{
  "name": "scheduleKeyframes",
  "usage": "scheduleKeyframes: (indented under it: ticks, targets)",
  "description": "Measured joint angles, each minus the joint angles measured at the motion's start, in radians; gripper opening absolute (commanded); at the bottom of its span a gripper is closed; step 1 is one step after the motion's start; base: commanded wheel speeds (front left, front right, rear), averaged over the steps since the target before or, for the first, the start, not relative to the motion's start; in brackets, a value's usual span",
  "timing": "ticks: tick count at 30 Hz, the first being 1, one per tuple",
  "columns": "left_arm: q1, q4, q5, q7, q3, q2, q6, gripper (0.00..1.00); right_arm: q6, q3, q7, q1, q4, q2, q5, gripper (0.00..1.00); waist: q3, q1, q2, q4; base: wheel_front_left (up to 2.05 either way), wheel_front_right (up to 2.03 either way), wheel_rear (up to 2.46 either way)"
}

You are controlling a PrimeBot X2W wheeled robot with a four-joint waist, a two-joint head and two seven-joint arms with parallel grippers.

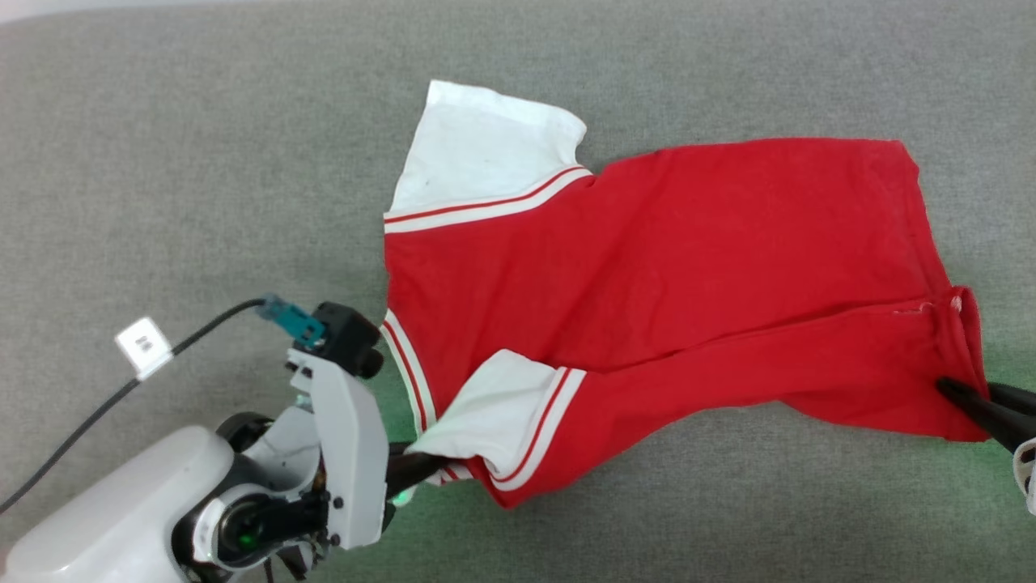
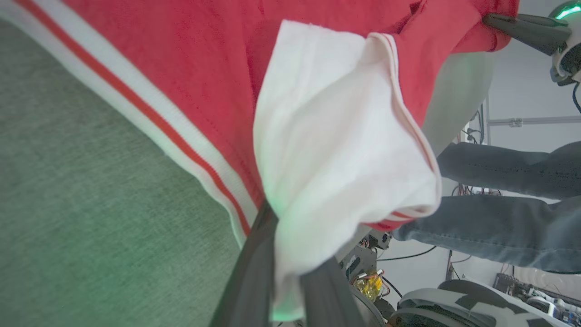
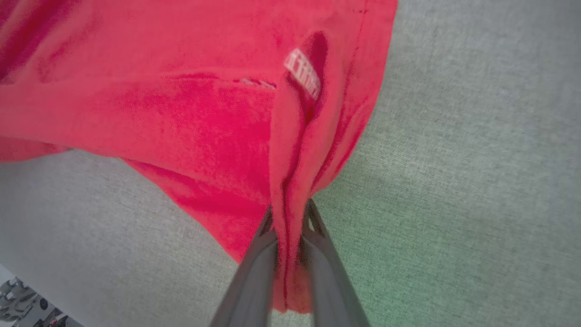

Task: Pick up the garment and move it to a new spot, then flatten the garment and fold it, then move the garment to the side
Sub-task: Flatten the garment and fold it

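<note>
red jersey cloth: the garment lies spread across the grey table, plain side up, no lettering in sight, hem end toward the right. left fingers are clamped on a bunch of the near white sleeve plus a bit of striped trim. right fingers are pinched tight on a thin fold at the near hem corner. near edge looks raised off the table btw the two grips. far side rests flat w/ the far sleeve lying open.

what we think could go wrong:
1) right pinch sits on a narrow ridge of fabric, so a hard tug could let it slide out & drop that corner.
2) left grip has sleeve, not shoulder, so pulling may just stretch the sleeve & leave the body skewed.
3) near sleeve is doubled over the red body. if we lay it down like that, the crease gets pressed in & the fold comes out lumpy.
4) uneven lift, l vs r, would drag the far sleeve & twist the whole thing.
5) black cable runs near the left arm. prob fine, but a sideways sweep could catch it.
</note>
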Motion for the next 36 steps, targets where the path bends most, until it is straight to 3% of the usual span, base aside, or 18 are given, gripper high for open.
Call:
scheduleKeyframes:
  ticks: [1, 2, 3, 4, 7, 11, 16, 19, 24, 29, 36]
  targets:
    - [0.008, -0.002, 0.002, -0.019, 0.007, 0.0, 0.003, 0.04, 0.0, -0.017, -0.006, 0.012, -0.013, 0.003, -0.001, 0.94, -0.004, 0.0, 0.0, 0.0, 0.0, 0.0, 0.0]
    - [0.014, -0.006, 0.002, -0.03, 0.011, 0.003, 0.009, 0.14, 0.0, -0.036, -0.016, 0.021, -0.021, 0.01, -0.003, 1.0, -0.008, 0.0, 0.0, 0.0, 0.0, 0.0, 0.0]
    - [0.022, -0.014, 0.008, -0.049, 0.016, 0.008, 0.009, 0.62, 0.0, -0.06, -0.025, 0.031, -0.032, 0.017, -0.006, 1.0, -0.012, 0.0, 0.0, -0.001, 0.0, 0.0, 0.0]
    - [0.03, -0.02, 0.014, -0.075, 0.027, 0.011, 0.012, 1.0, 0.0, -0.082, -0.036, 0.038, -0.043, 0.026, -0.009, 1.0, -0.016, 0.0, 0.0, -0.001, 0.0, 0.0, 0.0]
    - [0.053, -0.048, 0.034, -0.159, 0.061, 0.021, 0.018, 1.0, 0.0, -0.161, -0.084, 0.048, -0.07, 0.062, -0.026, 1.0, -0.026, 0.0, 0.0, -0.001, 0.0, 0.0, 0.0]
    - [0.078, -0.031, 0.091, -0.365, 0.136, -0.012, 0.033, 1.0, -0.001, -0.244, -0.182, 0.046, -0.087, 0.153, -0.092, 1.0, -0.031, 0.0, 0.0, 0.009, 0.0, 0.0, 0.0]
    - [0.116, 0.068, 0.18, -0.669, 0.216, -0.115, 0.046, 1.0, -0.001, -0.266, -0.326, 0.008, -0.063, 0.292, -0.202, 1.0, -0.019, 0.0, -0.0001, 0.017, 0.0, 0.0, 0.0]
    - [0.12, 0.135, 0.234, -0.797, 0.244, -0.16, 0.057, 1.0, -0.001, -0.293, -0.415, -0.007, -0.053, 0.347, -0.27, 1.0, -0.009, 0.0, 0.0, 0.019, 0.0, 0.0, 0.0]
    - [0.03, 0.227, 0.294, -0.828, 0.262, -0.169, 0.049, 1.0, -0.001, -0.348, -0.503, -0.036, -0.074, 0.404, -0.339, 1.0, 0.009, 0.0, 0.0, -0.003, 0.0, 0.0, 0.0]
    - [-0.152, 0.349, 0.333, -0.741, 0.263, -0.136, 0.021, 1.0, -0.001, -0.352, -0.522, -0.046, -0.122, 0.44, -0.363, 1.0, 0.028, 0.0, 0.0, -0.053, 0.0, 0.0, 0.0]
    - [-0.436, 0.572, 0.405, -0.548, 0.199, -0.144, -0.044, 1.0, -0.001, -0.335, -0.523, -0.046, -0.17, 0.472, -0.364, 1.0, 0.064, 0.0, 0.0, -0.143, 0.0, 0.0, 0.0]
